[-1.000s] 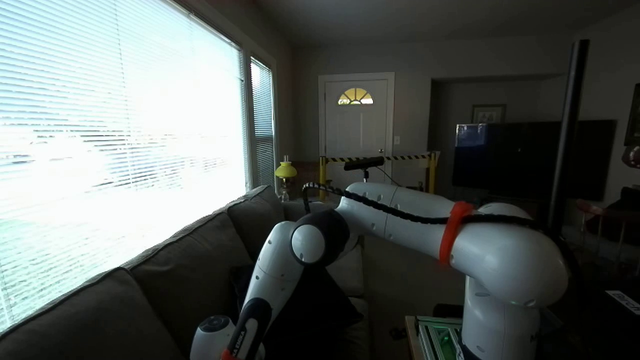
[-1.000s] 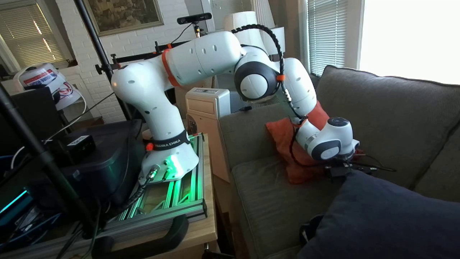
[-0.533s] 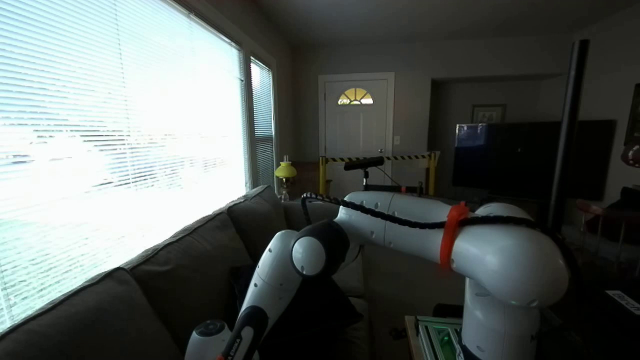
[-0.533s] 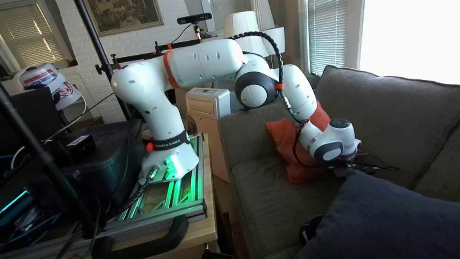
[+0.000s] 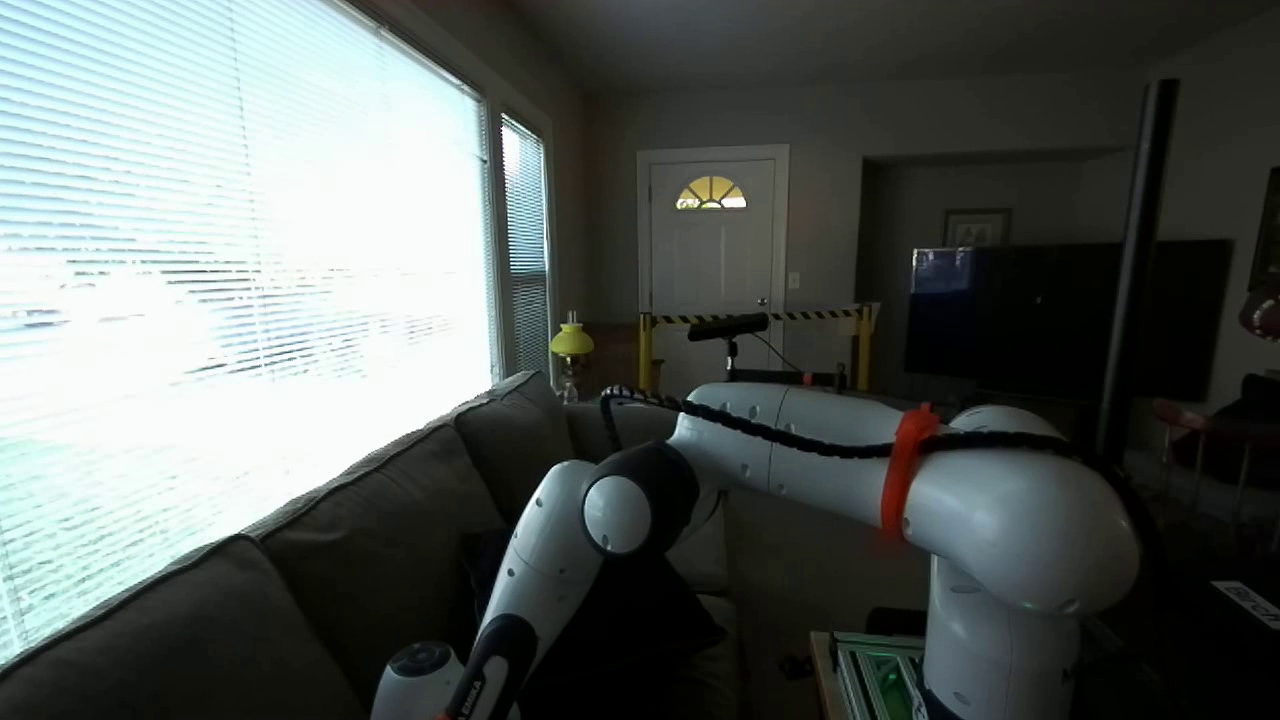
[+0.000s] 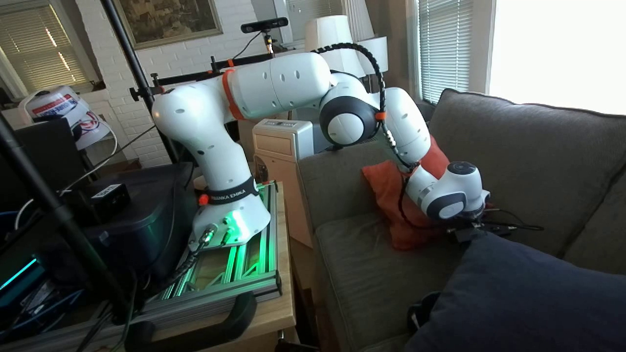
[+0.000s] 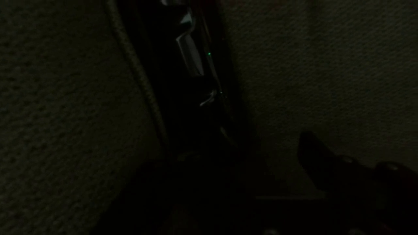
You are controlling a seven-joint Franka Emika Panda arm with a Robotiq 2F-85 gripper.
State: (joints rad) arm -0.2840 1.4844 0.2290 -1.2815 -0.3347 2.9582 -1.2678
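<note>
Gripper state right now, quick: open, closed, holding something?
Gripper: open, one finger clear of the dark glossy object; nothing seen gripped, but the wrist view is very dark.

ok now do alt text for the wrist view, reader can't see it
A shiny dark thing, too dim to identify, lies between cord-edged fabric on the picture's left and woven fabric on its right. One of the hand's fingers shows in silhouette at lower right; the whole close-up is very dark.
</note>
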